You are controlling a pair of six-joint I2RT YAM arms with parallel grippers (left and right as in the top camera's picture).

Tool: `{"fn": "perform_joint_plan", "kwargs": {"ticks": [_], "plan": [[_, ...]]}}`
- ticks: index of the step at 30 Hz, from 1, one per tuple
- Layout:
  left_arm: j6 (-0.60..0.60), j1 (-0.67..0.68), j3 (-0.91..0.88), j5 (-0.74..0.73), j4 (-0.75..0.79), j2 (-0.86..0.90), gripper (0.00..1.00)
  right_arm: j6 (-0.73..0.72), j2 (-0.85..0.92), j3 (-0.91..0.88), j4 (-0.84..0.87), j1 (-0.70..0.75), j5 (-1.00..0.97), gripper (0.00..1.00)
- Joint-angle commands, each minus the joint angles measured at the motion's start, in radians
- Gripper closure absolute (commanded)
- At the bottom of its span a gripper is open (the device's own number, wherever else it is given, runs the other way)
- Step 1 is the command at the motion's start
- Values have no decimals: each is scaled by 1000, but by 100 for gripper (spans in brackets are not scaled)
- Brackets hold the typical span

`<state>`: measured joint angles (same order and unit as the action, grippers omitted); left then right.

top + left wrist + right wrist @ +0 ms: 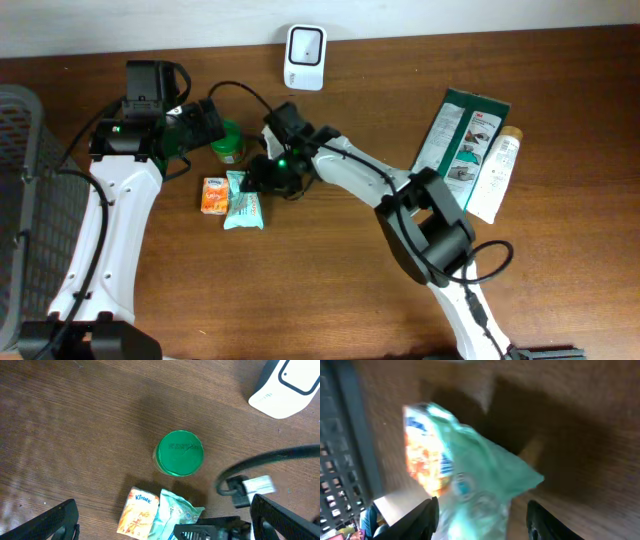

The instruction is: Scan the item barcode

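A crinkled teal packet [243,200] lies flat on the wooden table, touching an orange Kleenex tissue pack [213,194]. My right gripper [262,178] is down at the packet's right end. In the right wrist view the teal packet [475,485] sits between the spread fingers of my right gripper [482,515], with a gap on the right side; the view is blurred. No barcode shows. A white scanner [304,56] stands at the back edge. My left gripper [205,125] hangs wide open beside a green-lidded jar [228,141], holding nothing. The left wrist view shows the jar [179,453] and the packet [172,510].
A grey wire basket [22,170] stands at the left edge. A green box [462,135] and a white tube [497,172] lie at the right. A black cable [260,462] loops over the table near the scanner [285,385].
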<state>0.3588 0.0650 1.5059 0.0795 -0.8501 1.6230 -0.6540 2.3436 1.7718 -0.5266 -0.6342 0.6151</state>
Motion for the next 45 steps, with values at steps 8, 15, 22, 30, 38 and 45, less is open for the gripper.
{"fn": "perform_joint_plan", "kwargs": {"ticks": [8, 15, 22, 30, 38, 45], "plan": [[-2, -3, 18, 8, -1, -19, 1, 29, 16, -6, 15, -8, 8, 96], [-2, -3, 18, 8, -1, -19, 1, 282, -70, -5, -137, 65, -125, 96], [-2, -3, 18, 8, -1, -19, 1, 415, -272, -2, -467, 150, -565, 96], [-2, -3, 18, 8, -1, -19, 1, 384, -244, 26, -703, 129, -1007, 96], [-2, -3, 18, 8, -1, -19, 1, 389, -112, 26, -726, 90, -1059, 91], [-2, -3, 18, 8, -1, -19, 1, 411, -112, 26, -670, 16, -735, 65]]}}
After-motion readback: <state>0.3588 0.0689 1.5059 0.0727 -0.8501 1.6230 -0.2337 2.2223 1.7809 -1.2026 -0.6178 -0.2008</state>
